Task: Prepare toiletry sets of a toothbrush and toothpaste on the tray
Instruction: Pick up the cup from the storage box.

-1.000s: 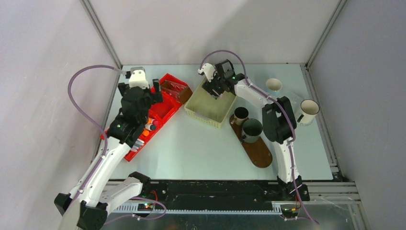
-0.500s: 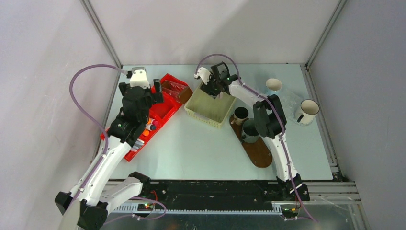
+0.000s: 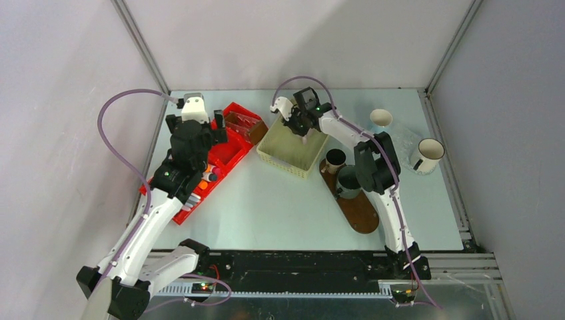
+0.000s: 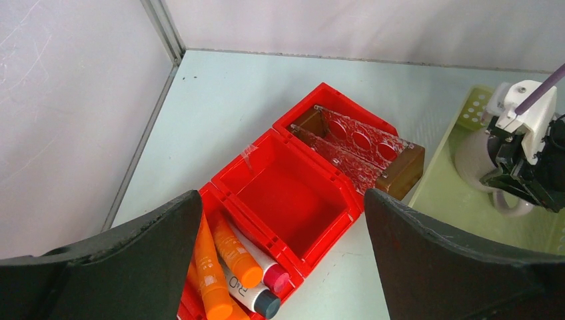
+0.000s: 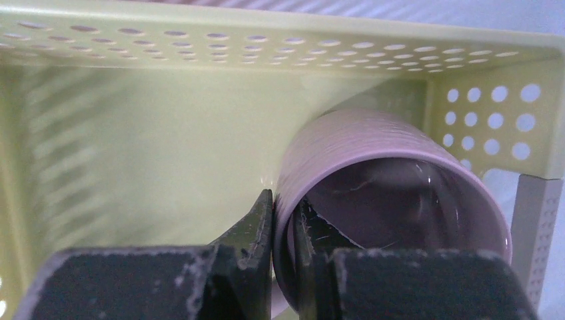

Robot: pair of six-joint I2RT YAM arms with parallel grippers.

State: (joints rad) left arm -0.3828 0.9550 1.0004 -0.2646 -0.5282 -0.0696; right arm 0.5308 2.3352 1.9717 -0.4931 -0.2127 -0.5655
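R gripper (image 5: 283, 223) clenched on mauve mug (image 5: 373, 143) rim, lower centre — rigid, glazed, prob. slippery; rim pinch suits. L gripper (image 4: 280, 200) released.

Left arm (image 3: 174, 163) reached toward the far left; left gripper (image 4: 283, 200) hung with jaws spread wide. Right arm (image 3: 374, 167) stretched to far centre. Right gripper (image 5: 283, 208) pinched the mauve-grey mug (image 5: 373, 153) wall, one finger inside.
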